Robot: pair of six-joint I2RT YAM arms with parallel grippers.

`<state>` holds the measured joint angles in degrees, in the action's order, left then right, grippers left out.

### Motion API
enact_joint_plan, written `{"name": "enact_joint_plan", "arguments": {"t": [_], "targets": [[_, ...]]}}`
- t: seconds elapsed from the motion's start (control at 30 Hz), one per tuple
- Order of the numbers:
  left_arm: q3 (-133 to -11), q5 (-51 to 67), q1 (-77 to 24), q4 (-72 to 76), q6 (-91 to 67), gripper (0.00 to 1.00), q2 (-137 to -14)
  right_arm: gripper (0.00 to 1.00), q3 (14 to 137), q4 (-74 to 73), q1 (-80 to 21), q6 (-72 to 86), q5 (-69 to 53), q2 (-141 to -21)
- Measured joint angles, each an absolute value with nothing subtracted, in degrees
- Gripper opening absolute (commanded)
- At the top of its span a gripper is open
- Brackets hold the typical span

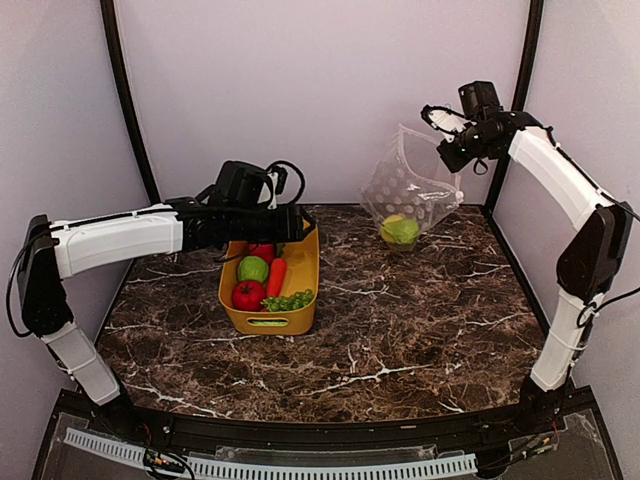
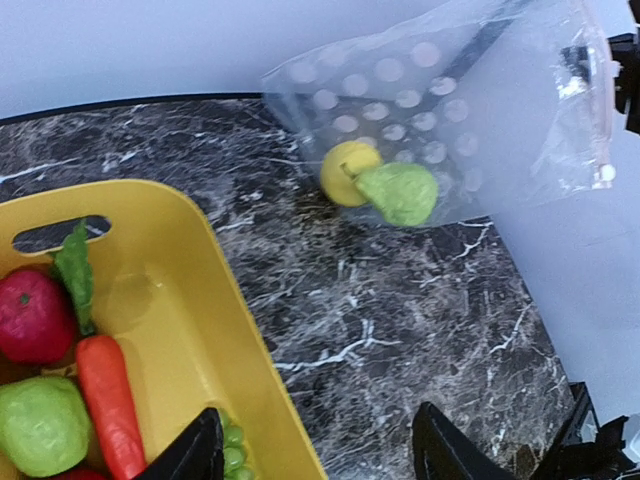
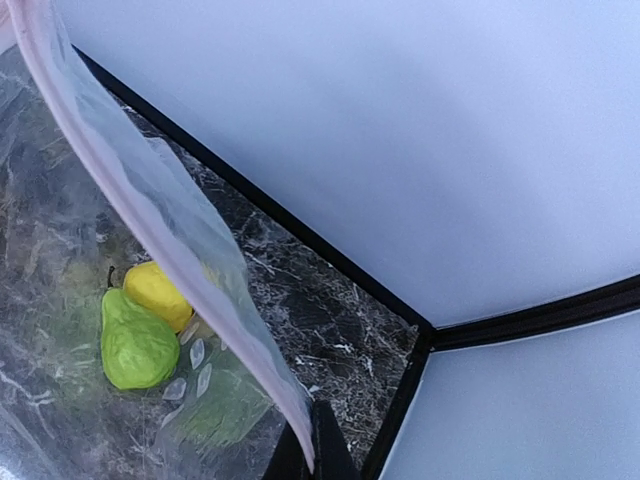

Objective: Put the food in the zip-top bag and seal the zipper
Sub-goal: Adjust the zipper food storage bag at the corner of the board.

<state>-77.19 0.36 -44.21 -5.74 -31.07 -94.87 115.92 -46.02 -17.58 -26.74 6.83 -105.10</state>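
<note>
Pale lilac walls (image 1: 330, 90) with black frame posts (image 1: 125, 100) enclose a worktop (image 1: 400, 330) of dark brown marble pattern veined in white. Left of the worktop's centre stands a yellow tub (image 1: 305, 262) with a slot handle, holding a red tomato (image 1: 248, 295), a green round fruit (image 1: 252, 268), an orange carrot (image 1: 276, 276), green grapes (image 1: 288, 300) and a leafy green (image 2: 75, 275) lying against the carrot's top. The left gripper (image 2: 320, 450) hangs over the tub's right rim, its jaws spread with nothing between them. Near the worktop's far right corner the zip-top bag (image 1: 405, 185) is lifted by one upper corner, its lower end resting on the marble. It is clear, crumpled and floppy, printed with pale round dots, and it slumps diagonally from the grip down toward the left. Inside, at the bottom, a yellow lemon (image 2: 345, 170) and a green pear (image 2: 400, 192) lie touching each other. The zipper (image 3: 130, 200) shows as a thin pale pinkish strip along the bag's mouth edge, running down to the right gripper (image 1: 440, 130), whose jaws are pressed together on that edge; whether the mouth is sealed cannot be told.
</note>
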Motion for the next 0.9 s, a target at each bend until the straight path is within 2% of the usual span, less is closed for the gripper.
{"name": "enact_joint_plan", "arguments": {"t": [0.37, 0.63, 0.9], "targets": [[-74.17, -6.55, -42.48, -17.98, -27.07, 0.66, -93.69, 0.00, 114.54, -44.56, -18.33, -27.97, 8.36, -102.48], [-74.17, -8.05, -41.89, -23.81, -26.11, 0.62, -95.85, 0.00, 103.22, -43.20, -21.91, -26.68, -0.05, -96.14], [-75.40, -6.50, -41.80, -29.47, -25.82, 0.60, -98.78, 0.00, 93.54, -43.75, -25.04, -26.22, -7.42, -95.24]]}}
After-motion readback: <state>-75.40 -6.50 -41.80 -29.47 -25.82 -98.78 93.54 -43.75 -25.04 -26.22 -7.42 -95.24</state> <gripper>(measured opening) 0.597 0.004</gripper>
